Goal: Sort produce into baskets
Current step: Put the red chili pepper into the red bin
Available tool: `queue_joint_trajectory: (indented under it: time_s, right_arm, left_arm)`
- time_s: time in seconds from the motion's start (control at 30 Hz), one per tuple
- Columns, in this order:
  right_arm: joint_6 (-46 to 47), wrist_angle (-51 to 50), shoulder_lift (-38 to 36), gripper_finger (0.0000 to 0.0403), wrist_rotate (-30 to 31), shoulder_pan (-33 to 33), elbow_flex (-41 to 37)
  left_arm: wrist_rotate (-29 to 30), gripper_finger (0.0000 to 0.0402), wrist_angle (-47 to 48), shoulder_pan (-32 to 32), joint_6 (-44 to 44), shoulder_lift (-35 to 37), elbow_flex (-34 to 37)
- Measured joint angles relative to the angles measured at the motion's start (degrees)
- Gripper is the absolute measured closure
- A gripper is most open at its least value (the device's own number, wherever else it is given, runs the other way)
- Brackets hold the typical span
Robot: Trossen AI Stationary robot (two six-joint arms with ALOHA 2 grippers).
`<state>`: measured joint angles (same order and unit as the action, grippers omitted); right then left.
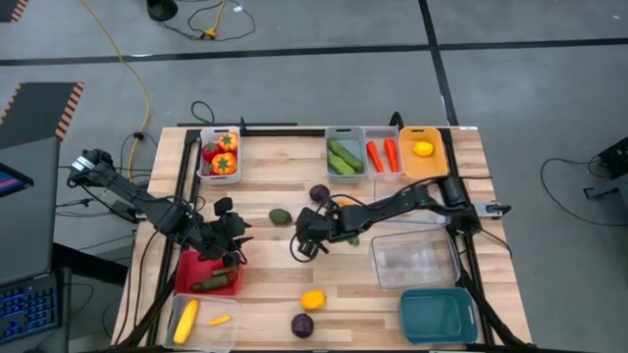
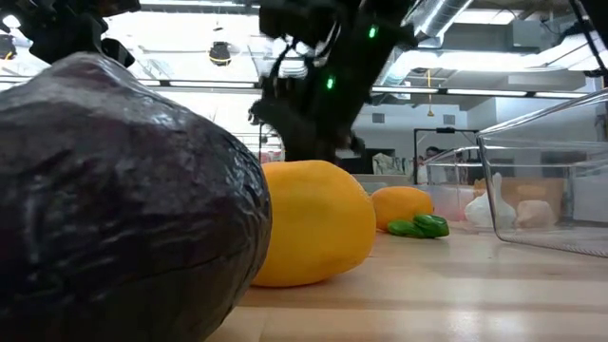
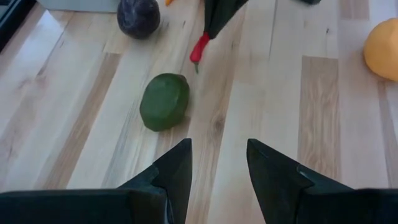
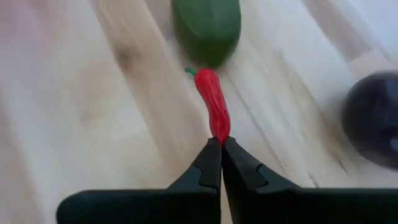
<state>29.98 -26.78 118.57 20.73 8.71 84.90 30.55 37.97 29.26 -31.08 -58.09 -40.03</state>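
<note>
Right claw (image 4: 221,163) pinches red chili (image 4: 213,106) by tip; green round (image 4: 206,28) beyond, purple round (image 4: 372,124) aside.

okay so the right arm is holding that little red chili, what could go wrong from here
The right gripper pinches only the tip of the red chili pepper, so the pepper could swing or slip out during the carry. The left gripper hangs open close by, near the green round piece, so the two arms might collide if both move over the table's middle.
</note>
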Motion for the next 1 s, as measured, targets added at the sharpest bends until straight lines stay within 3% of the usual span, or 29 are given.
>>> queue_joint_trajectory:
  time_s: [0.13,0.27,0.43,0.6,0.77,1.0]
  right_arm:
    - [-0.5,3.6,-3.4,0.0365,0.0,2.2,0.0]
    - [-4.1,13.3,-4.7,0.0364,-1.6,4.7,0.1]
    - [-11.2,29.6,-3.0,0.0363,-5.8,7.4,0.1]
    - [-12.5,41.5,-0.3,0.0364,-7.6,8.6,0.2]
    - [-12.5,49.1,2.5,0.0364,-8.6,8.7,0.7]
    - [-12.5,50.6,8.4,0.0364,-9.3,8.3,6.1]
  left_arm:
    - [0.2,0.0261,-0.5,0.0,0.0,0.0,0.0]
    - [1.5,0.0261,-1.0,0.0,0.0,0.0,0.0]
    - [2.4,0.0261,-1.1,0.0,0.4,0.0,-0.5]
    - [3.8,0.0261,-1.1,-0.1,1.7,0.0,-1.8]
    - [7.0,0.0261,-1.1,-0.1,4.4,0.0,-3.7]
    - [10.8,0.0261,-1.7,-0.1,8.6,0.1,-7.1]
